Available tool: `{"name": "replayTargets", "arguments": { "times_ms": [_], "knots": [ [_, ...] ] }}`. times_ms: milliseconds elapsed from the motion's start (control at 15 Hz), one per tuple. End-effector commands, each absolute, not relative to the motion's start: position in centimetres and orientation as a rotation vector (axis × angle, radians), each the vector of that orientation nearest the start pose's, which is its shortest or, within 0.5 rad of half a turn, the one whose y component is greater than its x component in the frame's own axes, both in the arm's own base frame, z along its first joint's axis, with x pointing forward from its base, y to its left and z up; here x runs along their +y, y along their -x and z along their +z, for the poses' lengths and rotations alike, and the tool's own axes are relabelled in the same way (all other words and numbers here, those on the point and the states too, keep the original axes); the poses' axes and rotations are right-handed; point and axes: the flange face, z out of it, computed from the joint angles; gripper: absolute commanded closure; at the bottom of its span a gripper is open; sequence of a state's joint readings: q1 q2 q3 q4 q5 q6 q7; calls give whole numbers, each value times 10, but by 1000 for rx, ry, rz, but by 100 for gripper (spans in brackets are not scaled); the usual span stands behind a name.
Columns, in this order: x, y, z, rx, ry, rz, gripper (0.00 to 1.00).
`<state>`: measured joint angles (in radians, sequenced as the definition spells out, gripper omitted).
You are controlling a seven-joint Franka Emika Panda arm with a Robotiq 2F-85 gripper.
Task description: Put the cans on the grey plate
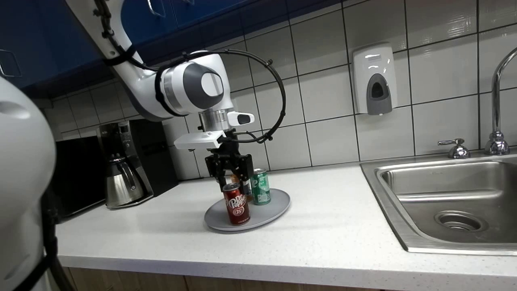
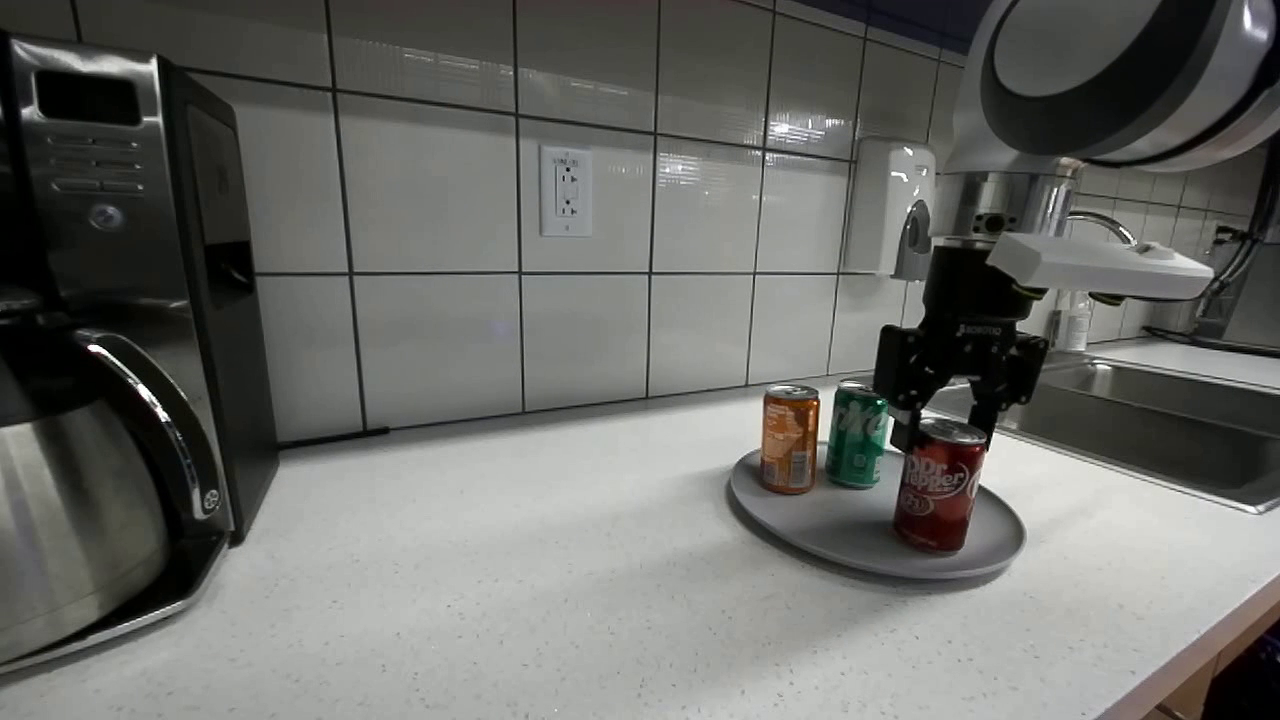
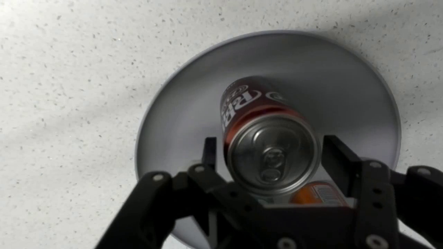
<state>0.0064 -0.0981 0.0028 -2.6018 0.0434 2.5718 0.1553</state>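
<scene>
- In an exterior view, the coffee pot sits nearest, in its coffee maker on the table.
- Past it, the grey plate lies flat on the table.
- On the plate's near side, the dark red can stands upright.
- The jaws, at the end of the arm, stand parted around that can's top; the wrist view shows a gap on one side, contact on the other is unclear.
- Also upright on the plate, farther back: the orange can and the green can, just apart.
- Behind, the soap dispenser hangs on the tiled wall.
</scene>
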Motion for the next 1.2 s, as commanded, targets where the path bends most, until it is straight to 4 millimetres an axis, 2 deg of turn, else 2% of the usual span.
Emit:
{"name": "replayTargets", "arguments": {
  "times_ms": [0,600,733,800,867,1133],
  "knots": [
    [2,-444,306,311,3094,-117,0],
    [4,-448,351,259,3086,-221,0],
    [6,-445,368,211,3091,-233,0],
    [4,-451,346,262,3084,-231,0],
    [4,-451,350,259,3083,-241,0],
    [4,-451,344,260,3085,-222,0]
  ]
}}
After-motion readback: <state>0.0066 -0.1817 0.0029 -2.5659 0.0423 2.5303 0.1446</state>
